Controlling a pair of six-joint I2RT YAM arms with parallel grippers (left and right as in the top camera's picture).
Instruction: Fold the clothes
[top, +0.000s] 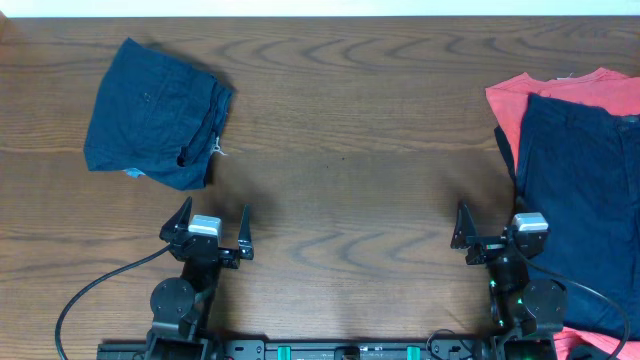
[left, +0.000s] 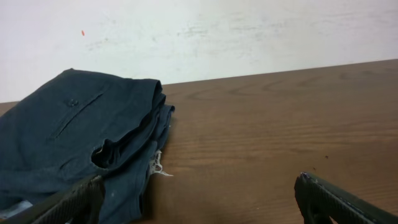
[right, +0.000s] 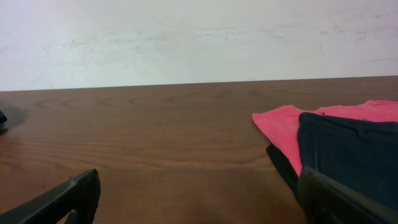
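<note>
one pair of shorts (top: 155, 110) lies folded at left, a pile (top: 580, 165) waits unfolded at right, while left gripper (top: 213, 216) and right gripper (top: 497, 228) gape wide, empty.

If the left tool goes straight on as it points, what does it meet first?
Probably nothing on the table; the folded navy shorts lie well below, ahead of the left tool's left finger; the middle line crosses only bare table. Depth is unclear.
</note>
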